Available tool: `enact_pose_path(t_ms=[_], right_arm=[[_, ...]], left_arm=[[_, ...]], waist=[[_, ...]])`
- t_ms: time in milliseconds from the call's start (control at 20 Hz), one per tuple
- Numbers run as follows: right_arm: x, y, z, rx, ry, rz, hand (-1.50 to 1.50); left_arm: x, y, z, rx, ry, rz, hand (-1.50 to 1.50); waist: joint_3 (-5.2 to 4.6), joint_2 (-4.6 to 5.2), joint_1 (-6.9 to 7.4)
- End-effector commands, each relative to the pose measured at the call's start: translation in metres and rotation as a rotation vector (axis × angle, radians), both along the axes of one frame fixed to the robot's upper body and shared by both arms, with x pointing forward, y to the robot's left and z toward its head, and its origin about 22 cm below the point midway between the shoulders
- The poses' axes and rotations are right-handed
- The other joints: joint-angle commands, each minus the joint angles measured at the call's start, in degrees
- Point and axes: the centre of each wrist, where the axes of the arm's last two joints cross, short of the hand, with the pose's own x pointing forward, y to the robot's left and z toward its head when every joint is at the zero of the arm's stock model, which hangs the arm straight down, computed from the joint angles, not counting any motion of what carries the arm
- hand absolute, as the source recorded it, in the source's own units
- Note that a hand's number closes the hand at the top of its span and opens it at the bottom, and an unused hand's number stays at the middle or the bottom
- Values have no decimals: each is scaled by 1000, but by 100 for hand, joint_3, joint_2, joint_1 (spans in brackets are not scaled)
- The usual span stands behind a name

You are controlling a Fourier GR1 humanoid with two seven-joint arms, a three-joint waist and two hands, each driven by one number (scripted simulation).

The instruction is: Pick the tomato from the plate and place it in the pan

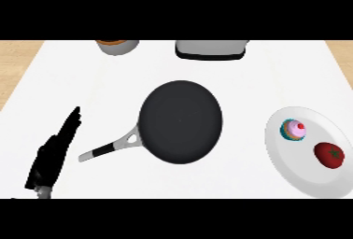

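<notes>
Red, round and untouched, the tomato (329, 155) sat on the white round plate (289, 158), right of the black round pan (180, 121). Your left hand (53, 154) rested left of the pan, fingers straight, empty. No grasp yet; you needed a reach to the plate first, right hand unseen.

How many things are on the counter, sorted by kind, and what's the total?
Cookware: 1, the black pan
Dishes: 1, the white plate
Food: 2, the tomato and the cupcake, both on the plate
Items cut off at the far edge: 2, a cup-like container and a grey appliance
Total: 6
</notes>
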Motion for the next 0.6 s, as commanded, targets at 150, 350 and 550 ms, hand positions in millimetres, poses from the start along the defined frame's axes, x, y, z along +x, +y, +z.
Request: enact_pose_path(t_ms=[150, 350, 550], right_arm=[[45, 37, 12, -104, 135, 236, -150], [55, 39, 32, -165, 196, 289, -150], [80, 70, 14, -195, 288, 273, -150]], left_arm=[[0, -5, -7, 6, -8, -6, 0], [-13, -7, 6, 17, -5, 14, 0], [-8, -2, -3, 3, 1, 22, 0]], waist=[[-15, -10, 20], [-13, -32, -28], [-18, -34, -64]])
